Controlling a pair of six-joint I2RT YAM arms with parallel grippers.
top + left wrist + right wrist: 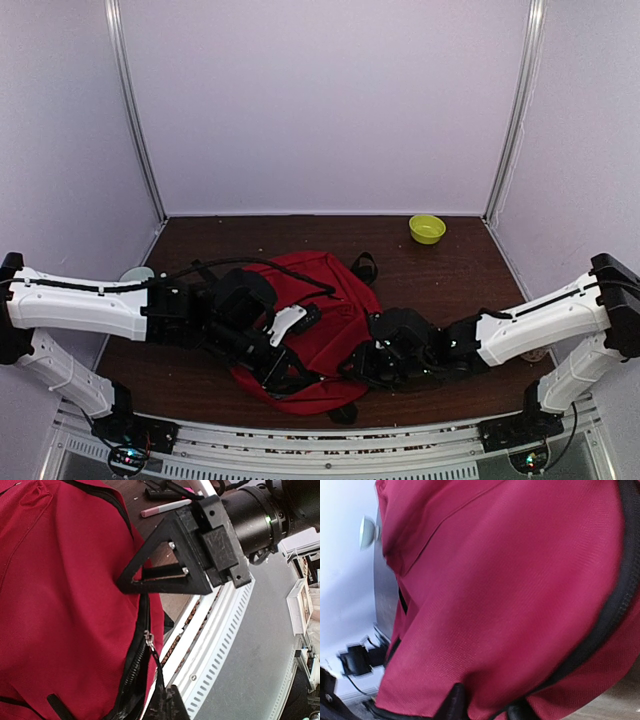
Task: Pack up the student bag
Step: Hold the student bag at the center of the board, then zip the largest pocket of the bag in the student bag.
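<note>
The student bag [325,310], dark red with black zippers, lies in the middle of the brown table between both arms. My left gripper [162,707] is at the bag's near edge, shut on the black pull tab that hangs from the metal zipper slider [148,639]. The zipper [131,672] gapes a little beside it. My right gripper [487,707] is pressed into the bag's right side, and a fold of red fabric bulges between its two fingertips [455,702]. In the left wrist view its black triangular finger [165,565] touches the fabric by the zipper edge.
A green bowl [427,228] stands at the back right. A pink pen [165,508] and a black marker [162,492] lie on the table beyond the bag. A pale round object [135,273] sits at the left edge. The white slotted rail [225,645] runs along the near edge.
</note>
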